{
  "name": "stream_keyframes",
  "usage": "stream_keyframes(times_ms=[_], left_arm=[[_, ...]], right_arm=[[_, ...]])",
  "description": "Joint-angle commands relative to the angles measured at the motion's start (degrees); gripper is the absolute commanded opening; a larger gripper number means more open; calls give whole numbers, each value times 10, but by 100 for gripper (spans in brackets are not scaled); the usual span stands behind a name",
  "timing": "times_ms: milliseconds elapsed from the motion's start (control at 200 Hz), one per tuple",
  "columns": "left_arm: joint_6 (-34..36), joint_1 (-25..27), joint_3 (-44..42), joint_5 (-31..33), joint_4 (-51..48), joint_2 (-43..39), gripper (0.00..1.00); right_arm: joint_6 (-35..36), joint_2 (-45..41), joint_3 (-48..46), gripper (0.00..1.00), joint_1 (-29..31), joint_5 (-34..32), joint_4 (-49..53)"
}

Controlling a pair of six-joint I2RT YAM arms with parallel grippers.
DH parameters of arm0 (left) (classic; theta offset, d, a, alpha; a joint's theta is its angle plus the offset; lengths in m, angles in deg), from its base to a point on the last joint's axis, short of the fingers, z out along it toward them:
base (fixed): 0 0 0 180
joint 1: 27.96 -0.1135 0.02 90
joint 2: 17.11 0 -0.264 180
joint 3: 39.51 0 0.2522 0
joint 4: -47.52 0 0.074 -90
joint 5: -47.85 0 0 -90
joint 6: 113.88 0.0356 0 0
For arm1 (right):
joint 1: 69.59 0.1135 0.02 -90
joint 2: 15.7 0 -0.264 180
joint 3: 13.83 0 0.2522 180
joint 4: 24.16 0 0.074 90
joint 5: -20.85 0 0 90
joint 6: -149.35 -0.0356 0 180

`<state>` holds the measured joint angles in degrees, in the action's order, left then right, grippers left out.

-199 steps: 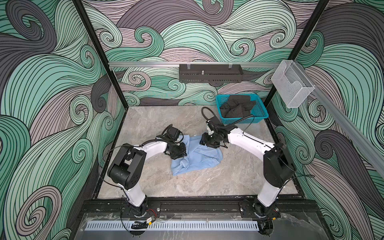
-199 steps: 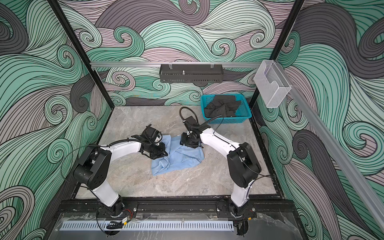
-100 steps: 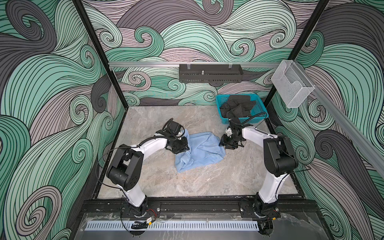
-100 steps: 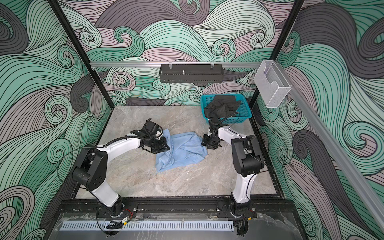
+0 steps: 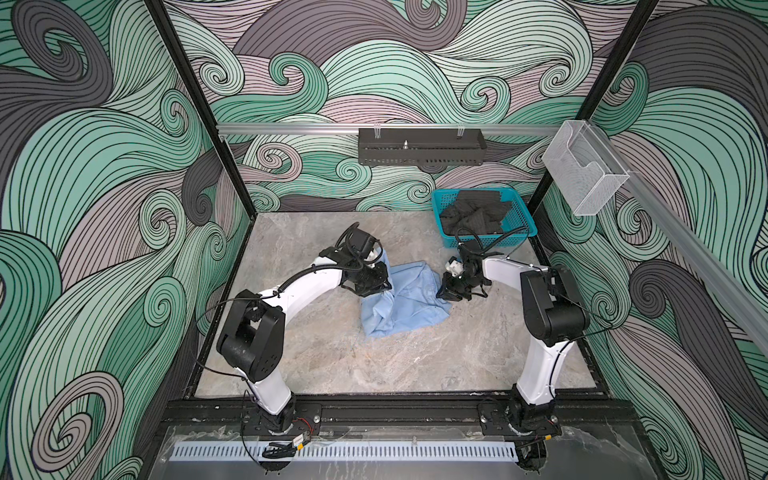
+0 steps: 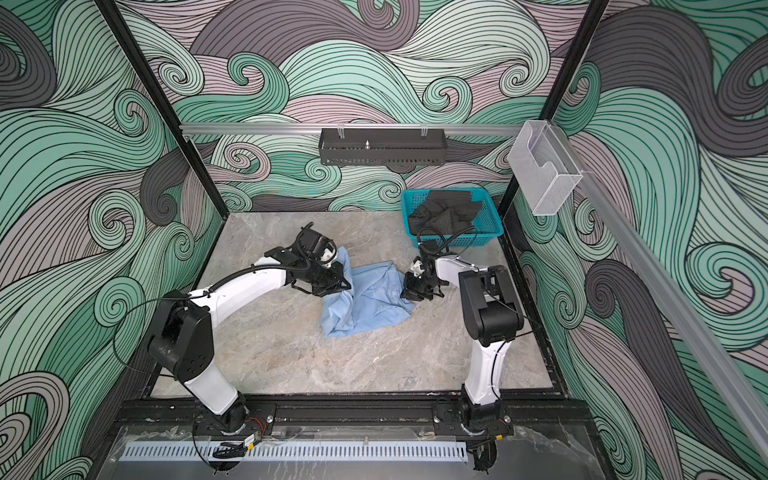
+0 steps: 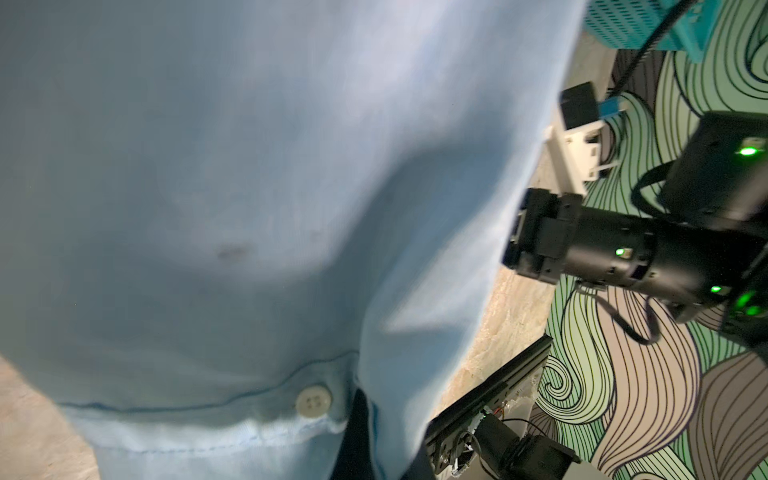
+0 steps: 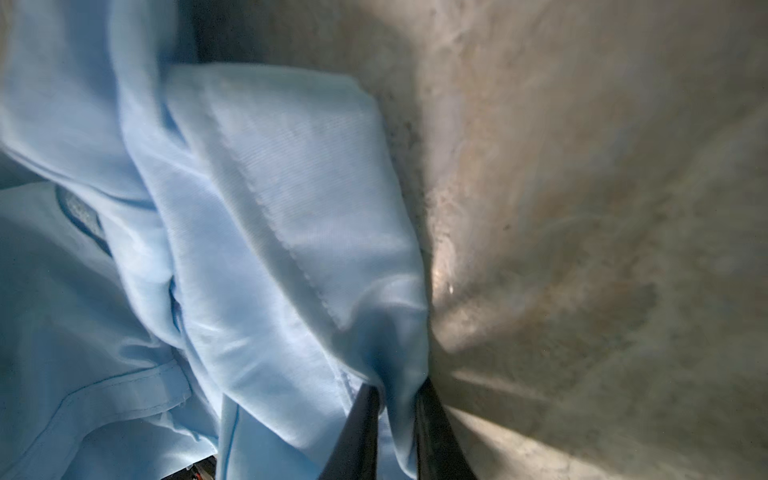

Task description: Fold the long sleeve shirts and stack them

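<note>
Marble table [image 5: 374, 357]: light blue shirt [image 5: 405, 299] lies bunched, spanning from one set of jaws to the other.

Left gripper [image 5: 376, 286]: jaws shut, cloth rising to them, so judged held.

Right gripper [image 8: 397, 415]: jaws nearly together, a hem fold pinched between the fingers [image 8: 361, 424].

Step judged: folding. The left arm should carry its cloth rightward toward the right gripper, which stays about in place.

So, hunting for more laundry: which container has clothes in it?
The teal basket on the table, holding dark clothes; the wall-hung black rack and clear box show none.
</note>
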<state>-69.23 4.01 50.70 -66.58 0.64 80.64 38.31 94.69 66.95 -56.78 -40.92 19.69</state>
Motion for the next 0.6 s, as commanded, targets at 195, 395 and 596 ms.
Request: stream_keyframes(times_ms=[195,395,596], left_arm=[[-49,76,132,30,-8,121,0],[-53,108,207,44,-22,199,0],[-64,116,248,46,-20,246,0]], right_arm=[[-1,-47,-25,18,5,11,11],[-4,-57,-30,18,5,16,9],[-7,-55,-37,18,5,24,0]])
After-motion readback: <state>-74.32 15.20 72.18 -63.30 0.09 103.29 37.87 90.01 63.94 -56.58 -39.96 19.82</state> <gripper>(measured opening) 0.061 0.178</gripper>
